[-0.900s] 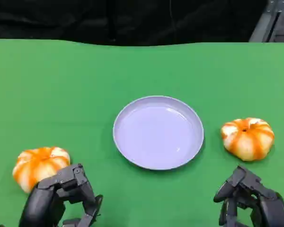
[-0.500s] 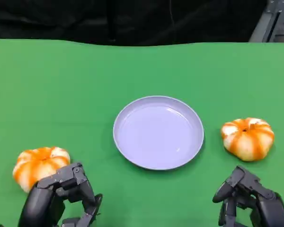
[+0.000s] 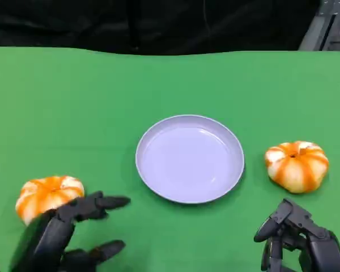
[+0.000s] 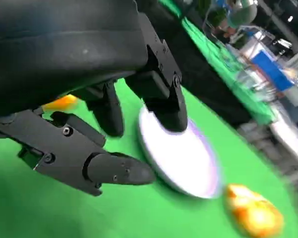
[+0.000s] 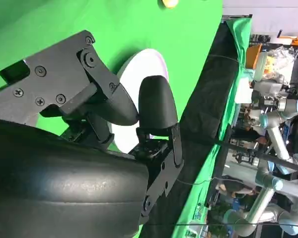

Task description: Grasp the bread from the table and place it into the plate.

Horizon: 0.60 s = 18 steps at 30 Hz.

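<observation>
A pale lilac plate sits mid-table. Two orange-and-white pumpkin-shaped breads lie beside it: one at the left, one at the right. My left hand is at the near left, just in front of the left bread, its fingers spread apart and holding nothing. My right hand hangs near the front edge, short of the right bread, fingers curled in on nothing. In the left wrist view the spread fingers frame the plate and the far bread. The right wrist view shows the plate beyond curled fingers.
The green tabletop stretches wide around the plate. A black backdrop closes off the far edge. A grey metal stand rises at the far right corner.
My left hand's fingers have gone from curled in to spread wide toward the plate. The right hand, the plate and both breads have stayed put.
</observation>
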Tool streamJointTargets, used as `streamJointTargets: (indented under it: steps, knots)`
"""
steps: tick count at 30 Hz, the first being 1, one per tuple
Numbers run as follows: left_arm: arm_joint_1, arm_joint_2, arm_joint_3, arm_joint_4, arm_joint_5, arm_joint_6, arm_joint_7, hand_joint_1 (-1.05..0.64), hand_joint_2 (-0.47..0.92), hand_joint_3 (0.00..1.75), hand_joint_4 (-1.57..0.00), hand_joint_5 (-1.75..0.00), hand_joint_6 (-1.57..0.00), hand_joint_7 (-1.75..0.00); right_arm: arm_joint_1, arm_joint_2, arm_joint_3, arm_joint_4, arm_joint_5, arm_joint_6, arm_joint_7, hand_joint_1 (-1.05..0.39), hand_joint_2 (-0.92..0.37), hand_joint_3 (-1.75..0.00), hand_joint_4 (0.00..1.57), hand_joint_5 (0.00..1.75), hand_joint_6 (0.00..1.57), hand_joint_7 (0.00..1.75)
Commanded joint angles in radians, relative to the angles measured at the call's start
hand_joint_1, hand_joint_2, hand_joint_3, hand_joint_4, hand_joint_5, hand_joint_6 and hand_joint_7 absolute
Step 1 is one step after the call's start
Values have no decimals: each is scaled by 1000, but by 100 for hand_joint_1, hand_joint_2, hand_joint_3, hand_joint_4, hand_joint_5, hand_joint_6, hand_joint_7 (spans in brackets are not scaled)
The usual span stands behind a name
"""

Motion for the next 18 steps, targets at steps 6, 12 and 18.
streamJointTargets:
  steps: [6, 12, 18]
  knots:
    - [-69, 170, -13, -98, 383, 216, 65, -68, 92, 15, -19, -43, -37, 0, 5, -1, -2, -20, 5, 27, -5, -25, -64, -142, 86, 175, 58, 175]
    - [-142, 214, -92, -100, 525, 410, -87, -70, 92, 16, -3, -38, -28, 0, 1, -4, -3, -15, 2, 22, -5, -24, -64, -142, 87, 175, 59, 175]
    - [-279, 216, -183, 26, 585, 550, -178, -68, 92, 12, 0, -45, -27, -1, 3, -2, -2, -17, 9, 27, -2, -25, -64, -142, 87, 175, 59, 175]
